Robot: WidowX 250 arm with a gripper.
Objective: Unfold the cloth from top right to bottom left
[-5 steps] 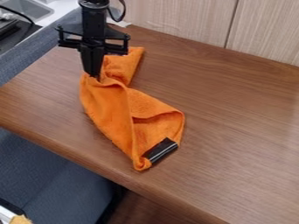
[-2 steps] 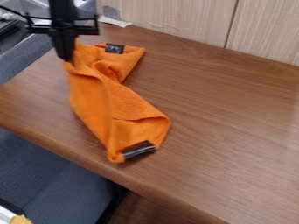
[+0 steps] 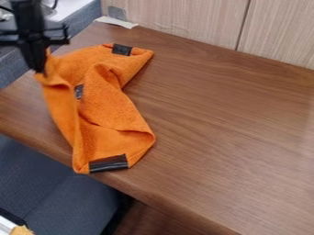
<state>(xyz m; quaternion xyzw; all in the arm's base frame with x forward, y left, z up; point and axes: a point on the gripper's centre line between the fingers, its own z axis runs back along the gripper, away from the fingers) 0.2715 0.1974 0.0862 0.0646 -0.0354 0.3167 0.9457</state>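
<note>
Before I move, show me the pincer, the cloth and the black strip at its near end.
Pincer [image 3: 40, 71], camera view: at its tip.
Cloth [image 3: 113, 108], camera view: on its middle.
Black strip [image 3: 109, 164], camera view: on its middle.

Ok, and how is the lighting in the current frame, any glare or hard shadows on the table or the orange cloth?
Camera view: a pale sheen on the brown wooden table toward the right edge; light streaks along the shiny black strip at the near end of the orange cloth; soft shading in the cloth's folds, no hard-edged shadow that I can make out.
</note>
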